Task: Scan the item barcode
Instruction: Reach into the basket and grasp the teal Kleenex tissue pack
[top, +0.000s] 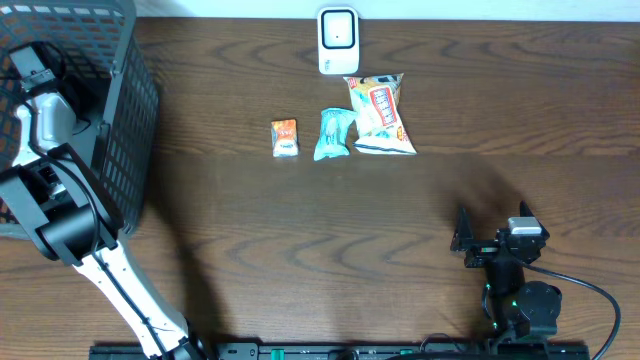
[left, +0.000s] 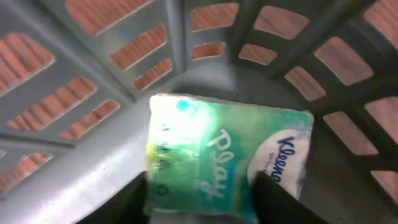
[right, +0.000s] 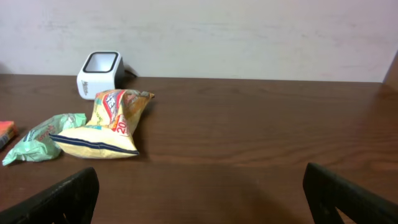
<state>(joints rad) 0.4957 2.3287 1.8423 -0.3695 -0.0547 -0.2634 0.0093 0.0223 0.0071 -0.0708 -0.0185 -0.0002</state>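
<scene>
Black fingers (left: 135, 198) of my left claw (left: 202, 180) stand half-open astride the green-and-white soft plastic tissue pack (left: 224, 149) on the floor of the grey lattice basket (left: 74, 177); I cannot tell if they bite yet, and its slick wrapper could slip out on lifting.

Your left arm (top: 135, 300) is made of long white links joined by bulky black joints, with a thin black cable (top: 97, 215) running alongside. Your right arm (top: 515, 290) is compact and black, topped by a small grey block (top: 524, 232). A thicker black lead (top: 590, 283) curves away from it. Its fingers (right: 65, 199) are dark and flat-sided.
</scene>
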